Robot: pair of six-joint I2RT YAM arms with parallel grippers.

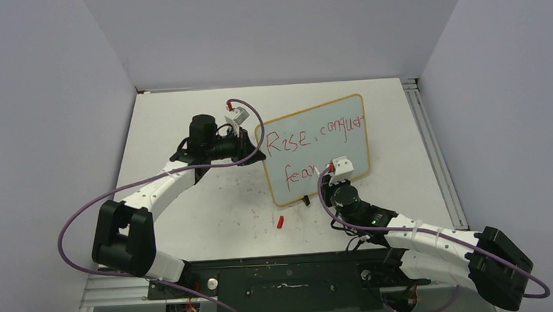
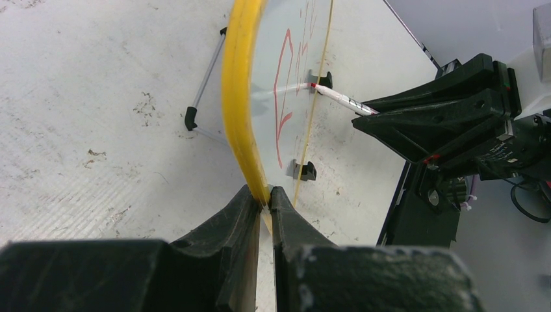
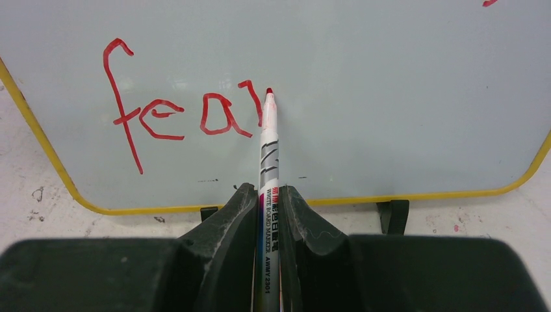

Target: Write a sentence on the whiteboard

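right wrist: the right gripper (image 3: 269,195) clenches a marker (image 3: 268,146), tip ahead of the jaws touching the whiteboard (image 3: 403,78). the sentence (image 3: 185,120) reaches "fear", seemingly under "rise, conquer"; the ending remains. the left gripper (image 2: 266,198) pinches the frame.

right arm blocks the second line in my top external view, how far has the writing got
Observer: The right wrist view shows the sentence stops at "fear", with the marker tip beside the "r".
Operator: is the left gripper really holding the board
Observer: Yes, the left wrist view shows the left gripper shut on the whiteboard at its yellow frame.
Operator: marker seated ok
Observer: The right gripper is shut on its barrel, which points straight at the board.
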